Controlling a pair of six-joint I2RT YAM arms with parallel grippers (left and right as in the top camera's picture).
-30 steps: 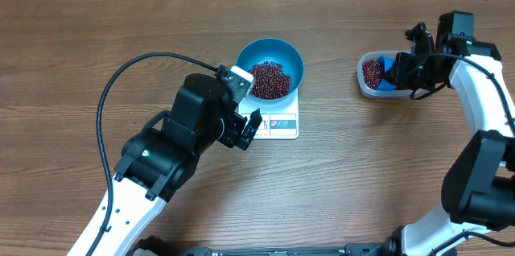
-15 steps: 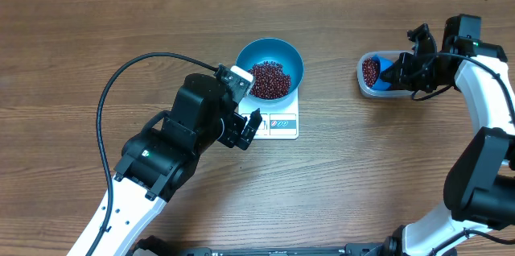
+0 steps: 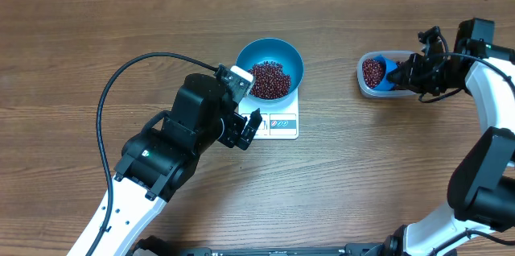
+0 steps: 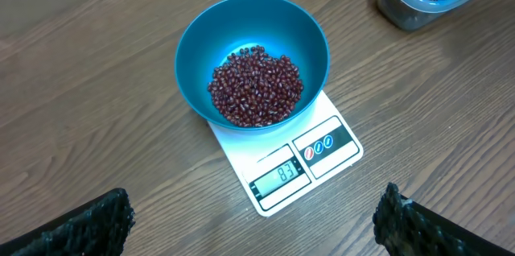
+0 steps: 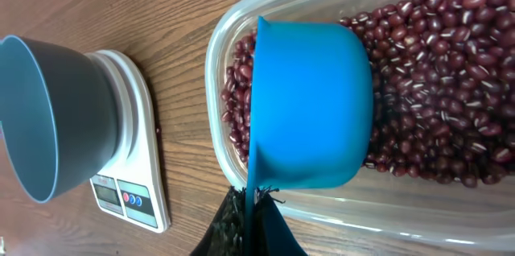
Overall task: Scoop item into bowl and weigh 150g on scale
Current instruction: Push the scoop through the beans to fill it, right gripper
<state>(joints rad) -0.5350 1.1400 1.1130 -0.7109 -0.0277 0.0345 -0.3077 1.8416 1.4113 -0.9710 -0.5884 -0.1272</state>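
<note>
The right jaws grasp the scoop (image 5: 310, 103), tipped into the tub (image 5: 216, 71) of beans (image 5: 451, 87) on the right; the left jaws hang released near the bowl (image 4: 193, 47) on the scale (image 4: 322, 139). I'd dig under and lift level.

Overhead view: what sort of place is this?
Probably a robot test bench, not a home kitchen: bare wooden table, left arm and right arm, scale carrying a bowl of beans, clear tub.
</note>
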